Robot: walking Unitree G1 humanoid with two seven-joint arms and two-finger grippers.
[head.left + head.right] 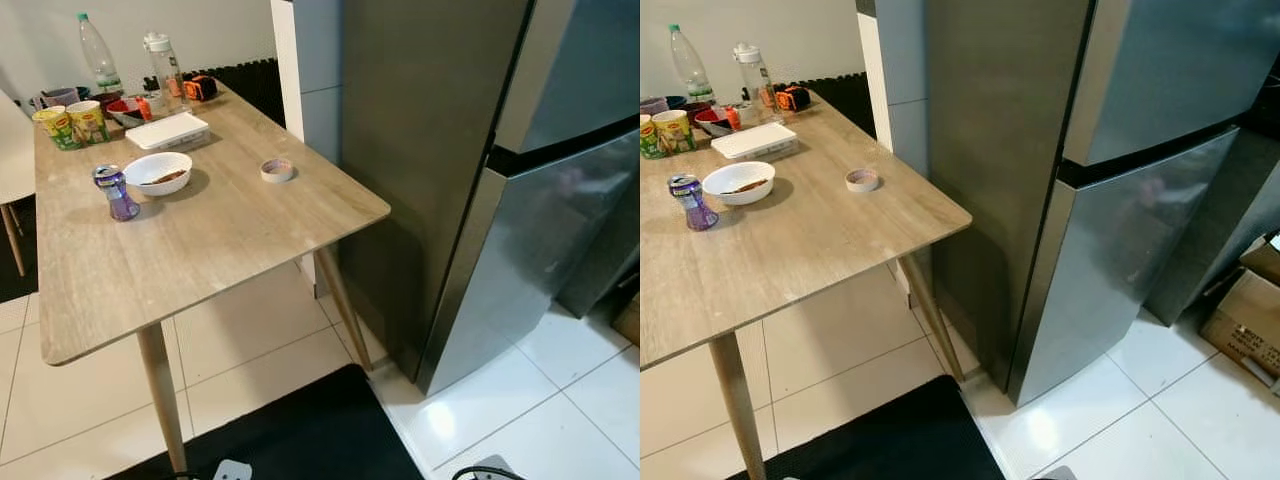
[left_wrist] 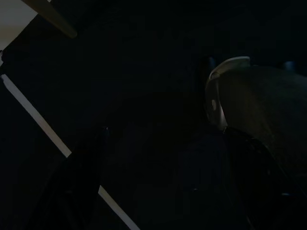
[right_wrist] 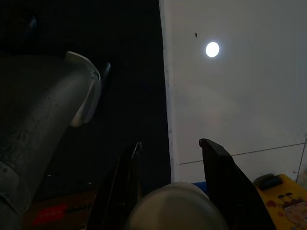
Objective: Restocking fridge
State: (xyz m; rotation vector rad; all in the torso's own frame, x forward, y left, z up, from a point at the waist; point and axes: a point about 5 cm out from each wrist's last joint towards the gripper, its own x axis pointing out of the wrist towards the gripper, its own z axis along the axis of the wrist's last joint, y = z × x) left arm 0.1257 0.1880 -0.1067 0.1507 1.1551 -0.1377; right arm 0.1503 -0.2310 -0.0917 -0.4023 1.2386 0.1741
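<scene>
Faced a wooden table (image 1: 200, 250) across the left and centre of the frame, with the steel fridge (image 1: 1120, 250) filling the right half, both doors closed. Noted the likely stock at the table's far end, upper left of the frame: two clear bottles (image 1: 98, 55), printed cups (image 1: 75, 122) and a flat white container (image 1: 167, 130). Nearer lay a white bowl (image 1: 157, 170), a purple can (image 1: 115, 192) just beside it, and a roll of tape (image 1: 277, 170) well apart near the table's right edge.

In the right wrist view, found the right gripper (image 3: 168, 143) hanging over white tile and black mat, its fingers set narrow around a pale rounded object (image 3: 175, 206), apparently gripped; could not tell what it was. In the very dark left wrist view, made out the left gripper (image 2: 165, 132) with fingers spread wide and nothing discernible between them.

Judged the task barely begun: nothing shelved, fridge not yet opened. Risks from here:
- With one gripper apparently occupied, would need the left alone to pull a door, and a slipping grip on smooth steel could jolt the held object loose.
- Could strike the table corner (image 1: 955, 215), close to the fridge's side, in a careless turn.
- Might trip on the mat's edge or the cardboard box (image 1: 1245, 320) at lower right.
</scene>
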